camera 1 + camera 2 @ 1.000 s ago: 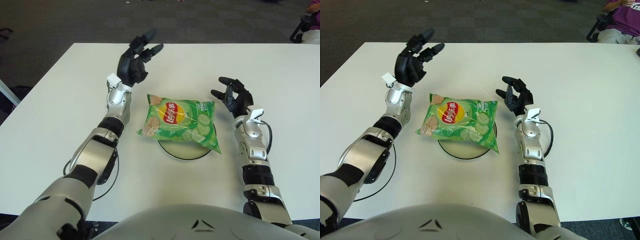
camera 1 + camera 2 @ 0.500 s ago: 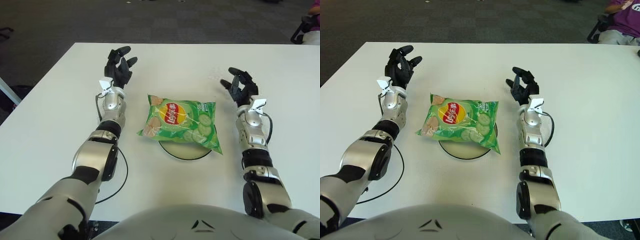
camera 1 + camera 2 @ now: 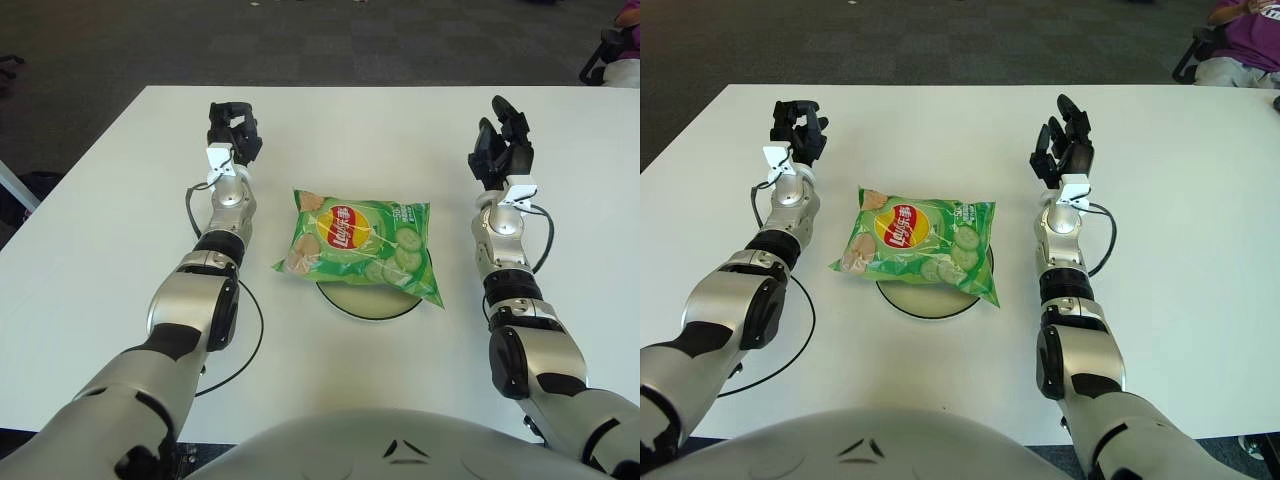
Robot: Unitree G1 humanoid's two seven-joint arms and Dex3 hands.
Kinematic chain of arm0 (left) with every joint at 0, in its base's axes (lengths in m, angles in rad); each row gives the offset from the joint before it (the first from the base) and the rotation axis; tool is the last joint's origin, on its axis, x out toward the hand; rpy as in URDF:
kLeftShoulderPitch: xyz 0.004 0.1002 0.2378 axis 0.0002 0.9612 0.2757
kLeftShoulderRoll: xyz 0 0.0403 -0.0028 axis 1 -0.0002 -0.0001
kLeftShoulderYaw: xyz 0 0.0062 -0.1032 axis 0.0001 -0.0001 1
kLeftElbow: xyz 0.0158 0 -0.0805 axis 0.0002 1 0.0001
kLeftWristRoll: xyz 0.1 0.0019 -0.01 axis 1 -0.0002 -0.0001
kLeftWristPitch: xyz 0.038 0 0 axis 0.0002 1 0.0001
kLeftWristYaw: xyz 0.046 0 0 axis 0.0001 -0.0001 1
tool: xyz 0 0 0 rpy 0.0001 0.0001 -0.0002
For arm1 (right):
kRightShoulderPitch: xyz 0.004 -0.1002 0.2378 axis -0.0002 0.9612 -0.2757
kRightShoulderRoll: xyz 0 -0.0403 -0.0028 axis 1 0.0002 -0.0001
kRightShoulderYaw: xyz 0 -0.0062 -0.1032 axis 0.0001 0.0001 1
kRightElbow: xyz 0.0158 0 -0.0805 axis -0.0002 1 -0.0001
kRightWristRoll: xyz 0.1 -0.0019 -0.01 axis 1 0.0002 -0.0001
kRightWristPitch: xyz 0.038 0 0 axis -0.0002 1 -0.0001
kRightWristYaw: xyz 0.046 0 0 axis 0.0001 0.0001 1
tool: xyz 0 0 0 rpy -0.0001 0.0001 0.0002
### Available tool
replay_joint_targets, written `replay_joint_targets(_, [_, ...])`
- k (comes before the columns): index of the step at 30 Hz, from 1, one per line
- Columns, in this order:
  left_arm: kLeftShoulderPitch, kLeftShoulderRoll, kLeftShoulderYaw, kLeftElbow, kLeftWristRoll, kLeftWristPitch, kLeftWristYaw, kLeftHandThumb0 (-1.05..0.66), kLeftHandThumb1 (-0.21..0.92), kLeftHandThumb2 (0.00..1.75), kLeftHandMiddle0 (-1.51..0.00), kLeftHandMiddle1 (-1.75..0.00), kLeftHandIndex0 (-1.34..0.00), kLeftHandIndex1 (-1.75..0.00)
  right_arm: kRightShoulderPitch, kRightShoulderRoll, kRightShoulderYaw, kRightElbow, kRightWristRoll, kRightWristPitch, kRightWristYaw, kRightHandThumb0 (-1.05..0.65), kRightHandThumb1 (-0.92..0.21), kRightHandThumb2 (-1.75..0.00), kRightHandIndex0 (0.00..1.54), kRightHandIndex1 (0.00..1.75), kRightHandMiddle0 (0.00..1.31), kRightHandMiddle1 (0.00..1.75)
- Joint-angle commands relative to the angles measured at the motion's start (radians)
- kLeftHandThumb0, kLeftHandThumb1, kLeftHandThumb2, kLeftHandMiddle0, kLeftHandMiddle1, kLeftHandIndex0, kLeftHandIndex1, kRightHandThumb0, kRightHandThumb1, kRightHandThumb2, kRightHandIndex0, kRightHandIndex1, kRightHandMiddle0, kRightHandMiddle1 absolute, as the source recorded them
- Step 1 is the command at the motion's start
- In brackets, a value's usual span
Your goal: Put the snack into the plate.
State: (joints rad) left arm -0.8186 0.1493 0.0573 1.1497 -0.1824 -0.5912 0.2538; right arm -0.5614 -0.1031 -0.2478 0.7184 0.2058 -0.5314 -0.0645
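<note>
The snack, a green chip bag [image 3: 362, 245] with a red and yellow logo, lies across a white plate [image 3: 372, 305] at the middle of the white table; only the plate's near rim shows beneath it. My left hand [image 3: 231, 128] is well left of the bag and farther back, fingers relaxed and holding nothing. My right hand [image 3: 503, 140] is to the bag's right, fingers pointing away from me, and it holds nothing. Neither hand touches the bag or the plate.
Both forearms stretch forward over the white table [image 3: 100, 230] on either side of the plate. A black cable [image 3: 245, 335] loops beside my left elbow. Dark carpet lies beyond the far edge, and a seated person [image 3: 1240, 40] shows at the back right.
Both hands have drawn away from the bag, outward, the right one also toward the far side. The left hand's raised, spread fingers have come down. The bag stays on the plate.
</note>
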Motion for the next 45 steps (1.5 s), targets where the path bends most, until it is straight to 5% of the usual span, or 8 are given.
replay_joint_targets(1, [-0.004, 0.009, 0.028, -0.03, -0.008, 0.021, -0.147, -0.34, 0.92, 0.52, -0.42, -1.0, -0.19, -1.75, -0.008, 0.051, -0.104, -0.108, 0.325, 0.151, 0.233, -0.61, -0.92, -0.7, 0.59, 0.03, 0.25, 0.12])
replay_joint_targets(9, [0.006, 0.006, 0.08, -0.057, -0.045, 0.035, -0.285, -0.34, 0.92, 0.52, -0.44, -1.05, -0.19, -1.75, 0.017, 0.043, -0.112, -0.186, 0.336, 0.208, 0.24, -0.6, -0.92, -0.82, 0.68, 0.04, 0.28, 0.11])
replay_joint_targets(16, [0.012, 0.003, 0.117, -0.08, -0.043, 0.048, -0.334, -0.35, 0.92, 0.51, -0.49, -1.09, -0.2, -1.73, 0.023, 0.052, -0.112, -0.171, 0.262, 0.164, 0.201, -0.59, -0.92, -0.85, 0.78, 0.07, 0.33, 0.12])
replay_joint_targets(23, [0.019, -0.001, 0.137, -0.086, -0.036, 0.051, -0.357, -0.35, 0.92, 0.49, -0.52, -1.14, -0.23, -1.71, 0.039, 0.009, -0.057, -0.09, -0.028, 0.063, -0.014, -0.51, -0.92, -0.67, 0.9, 0.12, 0.52, 0.22])
replay_joint_targets(31, [0.025, -0.006, 0.143, -0.082, -0.023, 0.043, -0.362, -0.35, 0.92, 0.47, -0.55, -1.2, -0.24, -1.7, 0.053, -0.065, 0.044, -0.02, -0.413, 0.002, -0.358, -0.42, -0.92, -0.55, 0.82, 0.43, 0.46, 0.66])
replay_joint_targets(32, [0.025, -0.006, 0.143, -0.083, -0.021, 0.042, -0.362, -0.35, 0.92, 0.47, -0.55, -1.22, -0.24, -1.7, 0.054, -0.071, 0.056, -0.013, -0.447, -0.003, -0.393, -0.4, -0.92, -0.51, 0.81, 0.45, 0.4, 1.01])
replay_joint_targets(35, [0.027, -0.006, 0.144, -0.084, -0.017, 0.035, -0.364, -0.35, 0.92, 0.47, -0.55, -1.25, -0.24, -1.7, 0.055, -0.079, 0.078, 0.006, -0.494, -0.019, -0.453, -0.36, -0.92, -0.46, 0.8, 0.49, 0.32, 1.43])
replay_joint_targets(45, [0.024, -0.01, 0.145, -0.085, 0.003, -0.005, -0.38, -0.35, 0.92, 0.47, -0.58, -1.32, -0.25, -1.69, 0.047, -0.082, 0.085, 0.046, -0.461, -0.048, -0.482, -0.34, -0.92, -0.42, 0.79, 0.54, 0.29, 1.62])
